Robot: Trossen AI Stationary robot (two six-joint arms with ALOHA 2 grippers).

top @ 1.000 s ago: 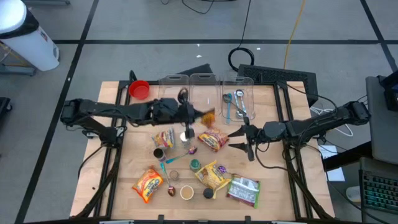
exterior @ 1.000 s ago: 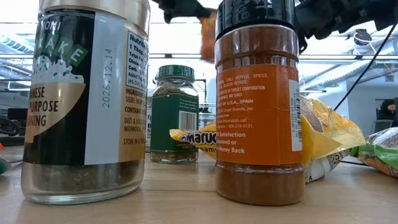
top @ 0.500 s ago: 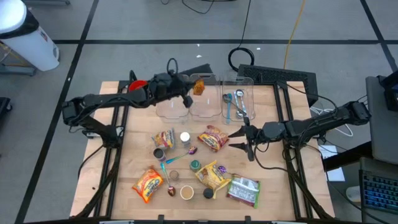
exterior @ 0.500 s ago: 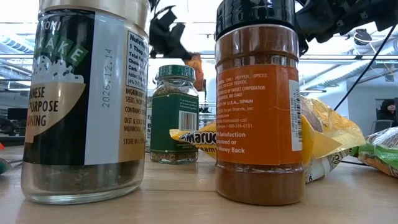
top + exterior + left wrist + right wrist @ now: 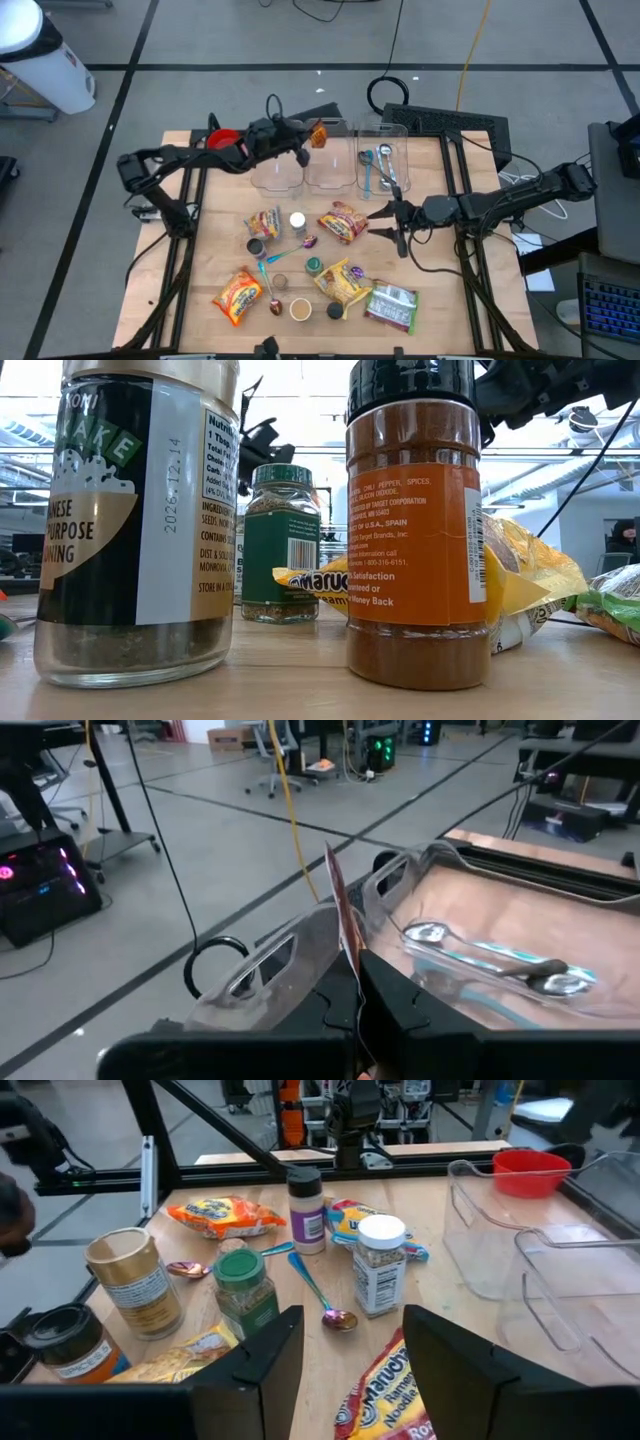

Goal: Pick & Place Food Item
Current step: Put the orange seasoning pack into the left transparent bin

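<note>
My left gripper (image 5: 303,142) is shut on a small orange snack packet (image 5: 318,134) above the clear bins at the table's far edge, about over the middle bin (image 5: 327,168). In the left wrist view the packet (image 5: 338,905) shows edge-on, standing up from between my fingers. My right gripper (image 5: 380,220) is open and empty, level above the table right of a red ramen packet (image 5: 342,222), which lies flat on the table and also shows in the right wrist view (image 5: 385,1390). My left gripper pinches the orange packet's lower edge (image 5: 352,960) between its two fingers. The fingers reach roughly level from the table's left side. The packet stands on edge beyond the fingertips, lifted clear above the bins.
The right bin (image 5: 380,165) holds spoons; the left bin (image 5: 277,172) stands beside a red bowl (image 5: 223,143). Snack packets (image 5: 238,295) (image 5: 342,283) (image 5: 392,305), spice jars (image 5: 140,520) (image 5: 415,530) and spoons lie across the table's middle and near part.
My left gripper has carried the orange packet from over the table's middle toward the far edge and down over the clear bins, staying shut on it. In the last half second it has kept moving there. My right arm has kept still.
</note>
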